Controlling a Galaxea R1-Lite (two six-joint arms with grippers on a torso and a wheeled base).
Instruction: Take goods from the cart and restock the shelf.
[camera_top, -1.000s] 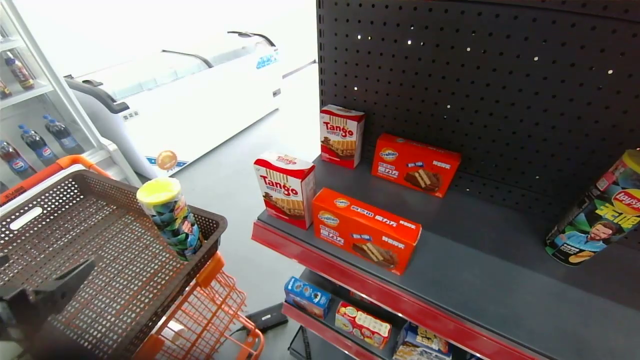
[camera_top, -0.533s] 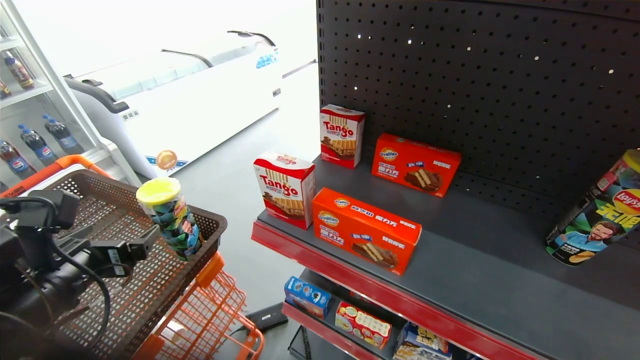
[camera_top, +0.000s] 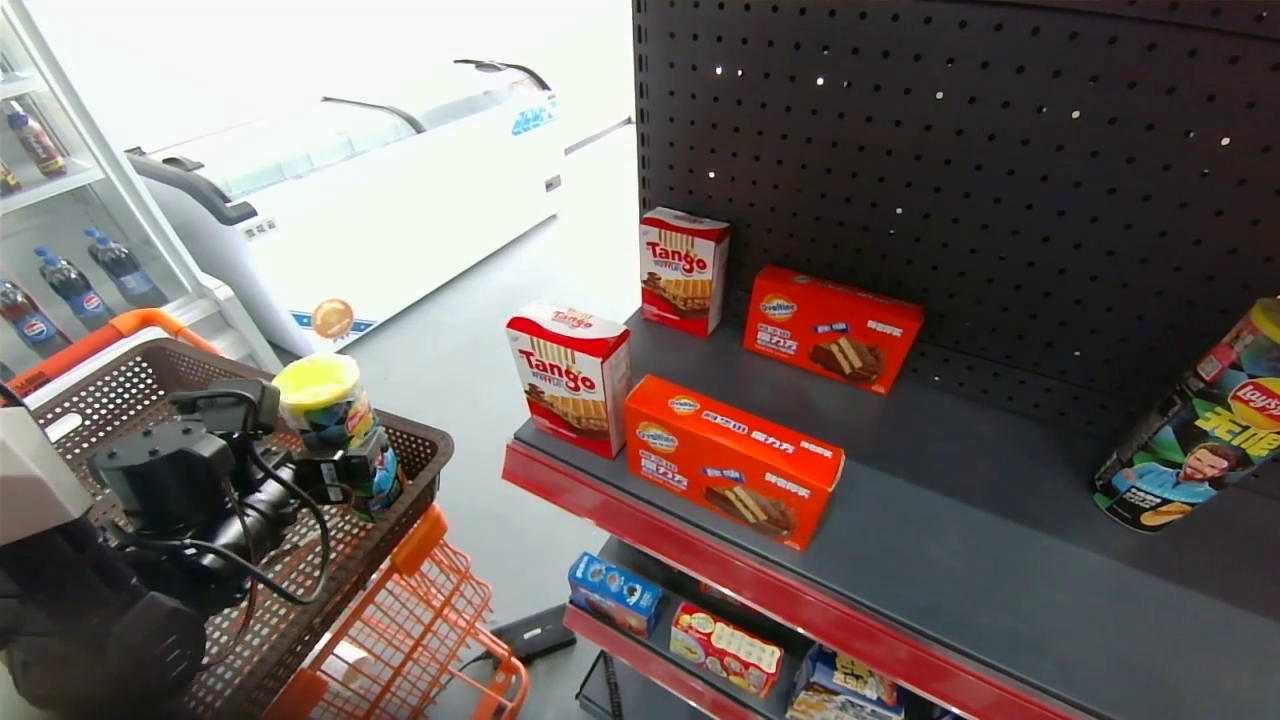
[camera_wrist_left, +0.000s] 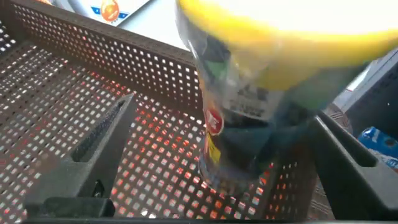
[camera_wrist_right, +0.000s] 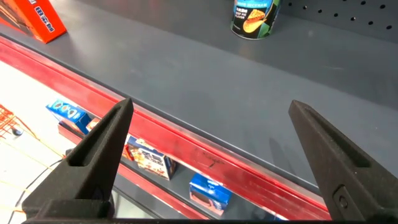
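Note:
A chip can (camera_top: 338, 432) with a yellow lid stands upright in the far corner of the brown perforated basket (camera_top: 100, 400) on the orange cart. My left gripper (camera_top: 348, 466) is at the can, open, one finger on each side. In the left wrist view the can (camera_wrist_left: 249, 130) stands between the fingers (camera_wrist_left: 93, 162) with gaps on both sides. My right gripper (camera_wrist_right: 208, 112) is open and holds nothing, held in front of the grey shelf board (camera_wrist_right: 205, 74). A second chip can (camera_top: 1195, 430) stands at the shelf's far right, the same can (camera_wrist_right: 255, 15) showing beyond the right gripper.
Two wafer boxes (camera_top: 570, 378) (camera_top: 684, 270) and two orange biscuit boxes (camera_top: 735, 460) (camera_top: 830, 328) stand on the shelf's left half, with bare board between them and the second chip can. A pegboard backs the shelf. Lower shelves hold packets (camera_top: 615, 592). A white freezer (camera_top: 370, 200) stands behind the cart.
My left arm has come down and moved across the basket to the chip can, its fingers now on both sides of it. The can and shelf goods have not moved.

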